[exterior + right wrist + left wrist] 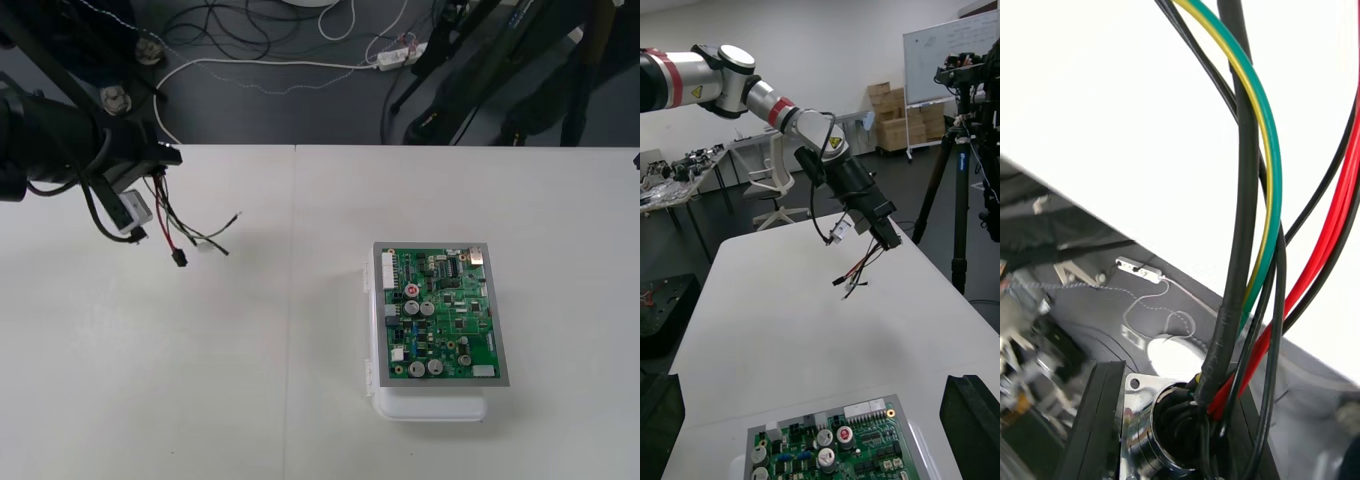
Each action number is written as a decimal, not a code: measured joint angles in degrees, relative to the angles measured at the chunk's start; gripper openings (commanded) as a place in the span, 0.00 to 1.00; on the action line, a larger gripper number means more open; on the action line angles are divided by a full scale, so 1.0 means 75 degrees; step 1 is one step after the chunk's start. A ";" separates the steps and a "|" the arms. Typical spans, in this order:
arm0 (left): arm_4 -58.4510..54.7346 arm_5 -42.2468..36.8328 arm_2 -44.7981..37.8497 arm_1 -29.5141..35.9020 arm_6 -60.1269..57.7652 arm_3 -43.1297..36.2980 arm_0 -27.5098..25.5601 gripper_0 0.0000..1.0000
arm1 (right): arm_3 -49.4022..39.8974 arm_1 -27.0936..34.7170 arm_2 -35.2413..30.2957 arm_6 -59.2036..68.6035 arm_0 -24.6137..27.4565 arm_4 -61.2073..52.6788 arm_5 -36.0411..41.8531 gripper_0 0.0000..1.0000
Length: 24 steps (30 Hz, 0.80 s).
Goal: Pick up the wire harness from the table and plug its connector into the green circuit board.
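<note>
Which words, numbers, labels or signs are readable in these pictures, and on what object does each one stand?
No word or number is readable.
On the circuit board: printing too small to read.
On the left arm: a yellow triangle sticker, its symbol too small to tell.
On the wire harness: no label visible.

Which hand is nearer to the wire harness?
Left. The left hand holds the wire harness by its metal socket; the open right hand is far off, beyond the green circuit board.
</note>
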<state>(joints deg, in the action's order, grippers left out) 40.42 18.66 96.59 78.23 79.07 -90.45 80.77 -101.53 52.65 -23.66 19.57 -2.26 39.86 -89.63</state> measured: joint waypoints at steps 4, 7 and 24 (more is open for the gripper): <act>-0.0918 0.0000 -0.0144 0.0197 -0.0460 -0.0315 0.0000 0.00 | -0.0001 0.0000 0.0000 0.0000 -0.0011 0.0000 0.0000 1.00; -0.1456 0.0000 -0.0264 0.0336 -0.0556 -0.0539 0.0000 0.00 | -0.0001 0.0000 0.0000 0.0000 -0.0012 0.0024 0.0000 1.00; -0.3793 0.1350 -0.0829 0.0540 -0.0638 0.0161 0.0000 0.00 | -0.0003 0.0000 0.0000 0.0001 -0.0017 0.0480 0.0000 1.00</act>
<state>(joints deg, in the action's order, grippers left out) 11.97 28.79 90.37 82.29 74.28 -89.24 80.77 -101.56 52.64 -23.66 19.58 -2.39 43.46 -89.63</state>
